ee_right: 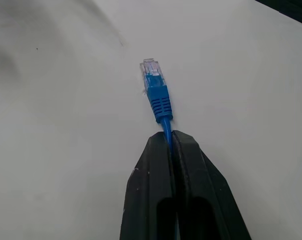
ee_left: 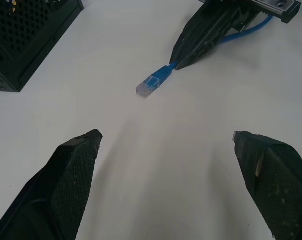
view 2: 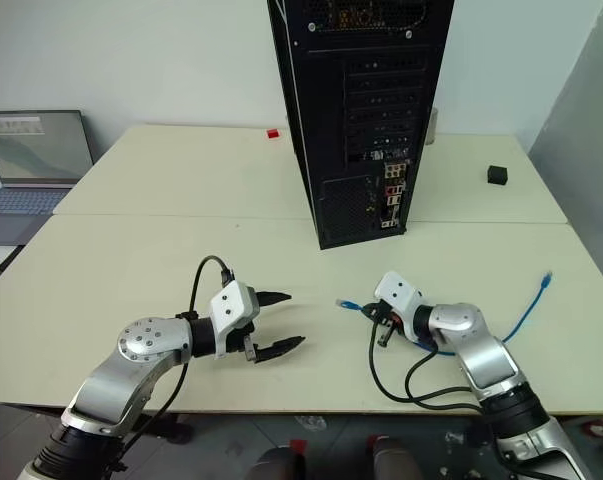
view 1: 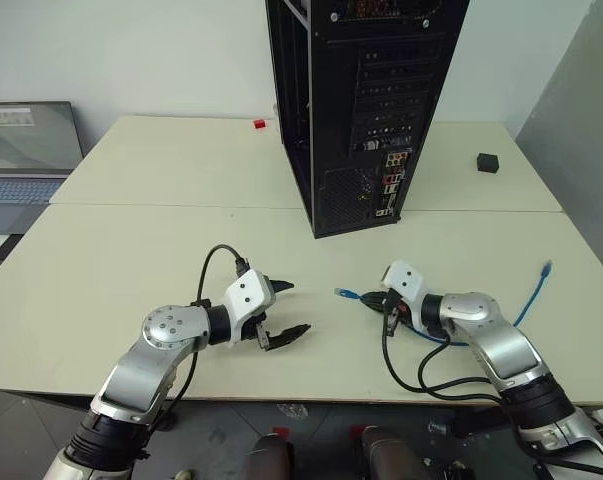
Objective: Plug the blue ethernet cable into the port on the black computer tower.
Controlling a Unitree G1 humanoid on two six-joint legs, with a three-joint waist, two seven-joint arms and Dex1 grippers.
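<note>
The blue ethernet cable (view 1: pixel 529 296) lies on the table at the right, its far plug (view 1: pixel 547 267) resting near the table's right side. My right gripper (ee_right: pixel 168 142) is shut on the cable just behind its near plug (ee_right: pixel 153 80), which sticks out past the fingertips and rests low over the table. My left gripper (view 1: pixel 287 309) stands open to the left of that plug, nothing between its fingers. The black computer tower (view 1: pixel 361 100) stands upright at the back centre, its rear panel facing me. The port sits in the cluster of small connectors (view 1: pixel 392 180) low on that panel.
A laptop (view 1: pixel 26 150) sits at the far left. A small black cube (view 1: pixel 488 162) lies right of the tower, a small red object (view 1: pixel 259 124) behind it at the left. Black robot cables (view 1: pixel 421 370) loop by my right arm near the front edge.
</note>
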